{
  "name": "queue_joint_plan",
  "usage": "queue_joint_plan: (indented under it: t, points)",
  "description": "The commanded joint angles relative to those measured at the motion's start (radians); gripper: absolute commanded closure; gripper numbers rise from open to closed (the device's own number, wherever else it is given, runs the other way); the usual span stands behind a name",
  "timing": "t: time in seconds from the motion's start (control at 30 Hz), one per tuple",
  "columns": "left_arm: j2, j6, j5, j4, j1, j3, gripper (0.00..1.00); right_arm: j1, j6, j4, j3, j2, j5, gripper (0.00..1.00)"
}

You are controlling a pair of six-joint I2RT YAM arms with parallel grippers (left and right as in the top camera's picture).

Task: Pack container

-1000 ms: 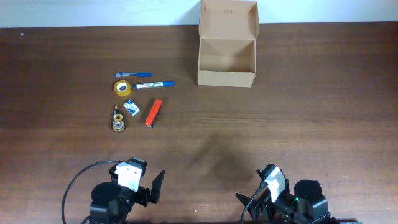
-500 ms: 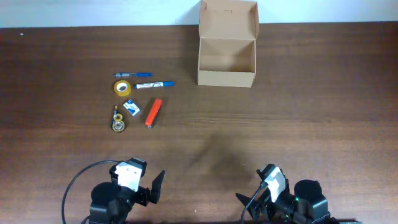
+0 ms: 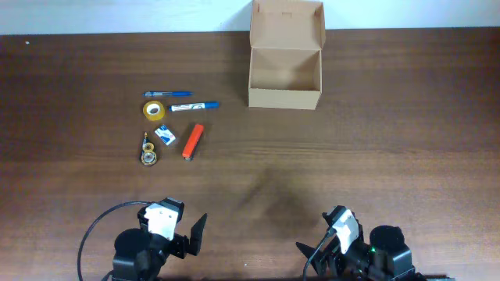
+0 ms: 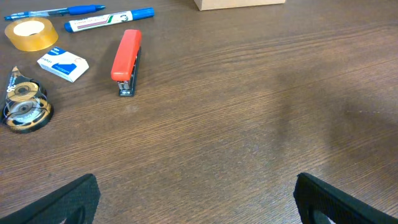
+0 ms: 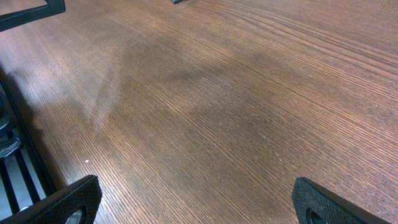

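The brown cardboard box (image 3: 284, 76) stands open at the far edge of the table, its flap lid tilted back and its inside empty. Left of it lie a blue pen (image 3: 166, 94), a blue marker (image 3: 194, 105), a yellow tape roll (image 3: 154, 110), a small white-blue box (image 3: 165, 134), a red stapler (image 3: 192, 141) and a tape dispenser (image 3: 148, 150). The left wrist view shows the stapler (image 4: 127, 52), tape roll (image 4: 31, 33) and marker (image 4: 109, 19). My left gripper (image 4: 196, 199) and right gripper (image 5: 199, 202) are both open and empty at the near edge.
The wooden table (image 3: 375, 148) stretches between the grippers and the items. A black cable (image 3: 94, 230) loops beside the left arm. A black frame (image 5: 12, 155) shows at the table's edge in the right wrist view.
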Motion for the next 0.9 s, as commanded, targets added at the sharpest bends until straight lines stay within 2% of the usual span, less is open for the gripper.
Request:
queue_joint_plan:
  t: [0.0, 0.33, 0.5, 0.67, 0.87]
  points:
    - [-0.01, -0.006, 0.012, -0.003, 0.004, -0.008, 0.01, 0.006, -0.007, 0.003, -0.01, -0.013, 0.012, 0.01]
    - [-0.01, -0.006, 0.012, -0.003, 0.004, -0.008, 0.01, 0.006, -0.014, 0.017, -0.01, -0.013, 0.101, 0.01]
    - [-0.01, -0.006, 0.012, -0.003, 0.004, -0.008, 0.01, 0.006, -0.005, 0.14, -0.01, -0.013, 0.102, 0.01]
    - [-0.01, -0.006, 0.012, -0.003, 0.004, -0.008, 0.01, 0.006, 0.085, 0.267, -0.01, -0.013, 0.1, 0.01]
    - [-0.01, -0.006, 0.012, -0.003, 0.004, -0.008, 0.01, 0.006, 0.125, 0.321, -0.01, -0.013, 0.121, 0.01]
